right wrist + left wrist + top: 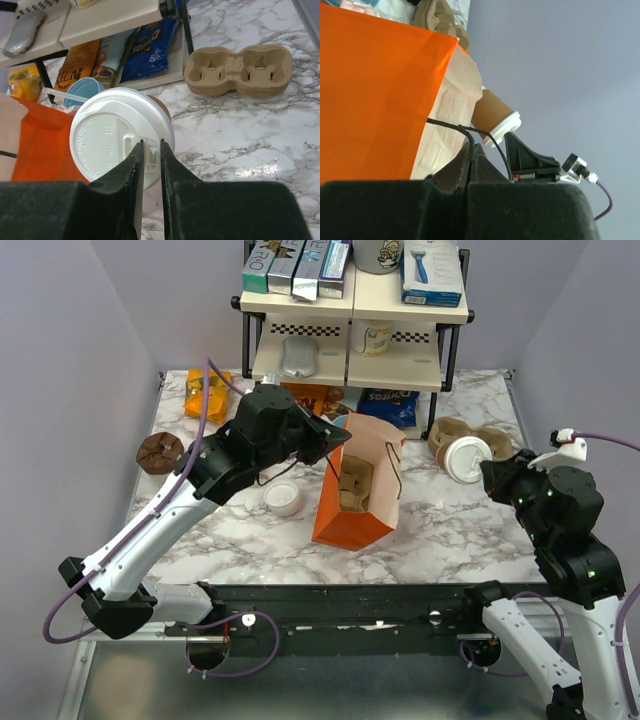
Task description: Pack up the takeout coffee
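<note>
The takeout coffee, a tan paper cup with a white lid, hangs tilted above the table to the right of the orange paper bag. My right gripper is shut on the lid's edge at the sip hole. My left gripper is shut on the bag's black cord handle and holds the mouth open toward the cup. The left wrist view shows the cup just beyond the bag's pale inner lip. A cardboard cup carrier sits inside the bag.
An empty cardboard cup carrier lies behind the cup. A loose white lid and a brown round thing sit at the left. The two-tier shelf stands at the back, with snack bags and a blue cup under it.
</note>
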Available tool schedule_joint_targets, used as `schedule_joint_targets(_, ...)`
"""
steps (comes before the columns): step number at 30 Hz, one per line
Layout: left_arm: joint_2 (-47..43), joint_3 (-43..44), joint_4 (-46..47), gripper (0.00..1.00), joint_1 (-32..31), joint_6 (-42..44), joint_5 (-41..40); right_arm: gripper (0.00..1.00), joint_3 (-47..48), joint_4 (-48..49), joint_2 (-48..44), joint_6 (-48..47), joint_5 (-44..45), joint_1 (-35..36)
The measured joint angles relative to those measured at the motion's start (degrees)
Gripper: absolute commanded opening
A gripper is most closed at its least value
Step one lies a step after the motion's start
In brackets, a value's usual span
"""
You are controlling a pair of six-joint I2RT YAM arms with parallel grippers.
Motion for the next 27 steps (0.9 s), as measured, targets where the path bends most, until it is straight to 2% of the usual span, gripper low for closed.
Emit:
schedule_joint_targets(6,-0.9,-9.4,4.2,0.0,-2.8,-5.8,-4.0,0.01,2.4,0.0,0.0,1.2,1.1,0.0)
schedule_joint_targets(13,-3.0,-15.0,7.6,0.02,-8.0,-11.3,-11.8,0.01,2.4,-0.1,0.1,2.1,1.0,0.0)
schedule_joint_targets(14,-3.1,-14.9,7.9,0.2,-8.2,-11.6,-12.5,0.01,2.4,-0.1,0.2,2.1,0.9,0.0)
schedule_joint_targets(16,-3.0,-14.3,7.8,0.4,-8.2,-11.0,-13.5,0.01,2.4,-0.1,0.3,2.1,0.6,0.0)
schedule_joint_targets(17,-2.9,-14.0,7.6,0.72,-8.2,-10.3,-14.1,0.01,2.4,-0.1,0.4,2.1,0.5,0.0)
schedule_joint_targets(18,-2.9,-13.2,6.9,0.87,-8.1,-9.4,-14.7,0.01,2.4,-0.1,0.5,2.1,0.4,0.0)
schedule_joint_targets(19,-2.9,-12.7,6.4,0.99,-8.1,-8.4,-15.4,0.01,2.4,-0.1,0.5,2.0,0.3,0.0)
schedule_joint_targets(22,-3.6,-12.3,5.8,0.99,-8.1,-6.3,-16.6,0.01,1.9,0.1,0.6,1.1,-0.2,0.0)
schedule_joint_targets(27,-4.0,-10.1,2.4,0.99,-8.0,2.3,-17.3,0.01,1.8,0.5,1.0,-0.4,-1.4,0.0)
